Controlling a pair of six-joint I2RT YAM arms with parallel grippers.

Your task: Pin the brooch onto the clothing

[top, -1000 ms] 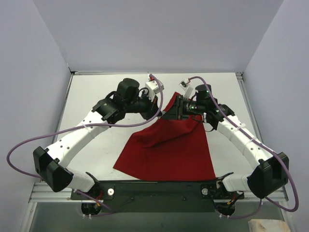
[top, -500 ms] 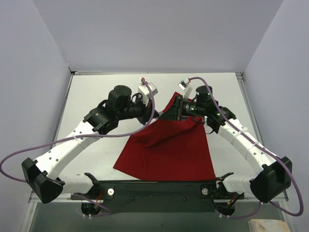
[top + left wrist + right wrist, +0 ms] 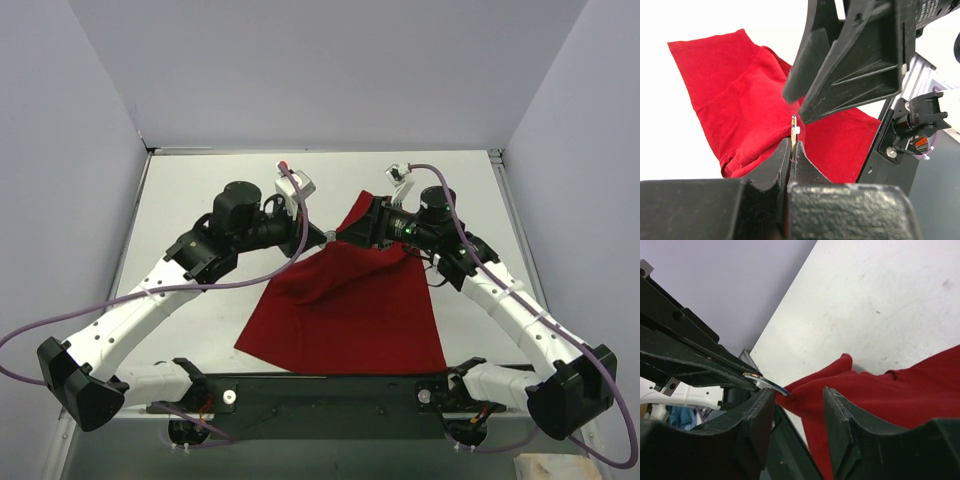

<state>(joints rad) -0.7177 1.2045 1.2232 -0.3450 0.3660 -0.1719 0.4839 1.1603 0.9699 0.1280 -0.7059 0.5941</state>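
Note:
The dark red T-shirt [image 3: 350, 310] lies rumpled on the white table [image 3: 200, 190], with a fold rising toward the grippers. My left gripper [image 3: 320, 237] is shut on the tiny brooch [image 3: 793, 131], seen edge-on and sticking out past the fingertips [image 3: 782, 160]. My right gripper [image 3: 348, 232] is open, its jaws well apart, tip to tip with the left gripper. In the right wrist view the brooch [image 3: 769, 384] sits just beside my right gripper's [image 3: 800, 397] left finger, held in the air above the shirt [image 3: 890, 395]. The collar label is hidden.
Grey walls enclose the table on three sides. The black base rail [image 3: 320, 385] runs along the near edge. Bare white table [image 3: 880, 300] lies beyond the shirt, and cables loop off both arms. The right gripper's fingers [image 3: 855, 65] hang close beside the left gripper.
My left arm has drawn back a little to the left and my right gripper has rotated, so the two tips stay together above the shirt's top fold.

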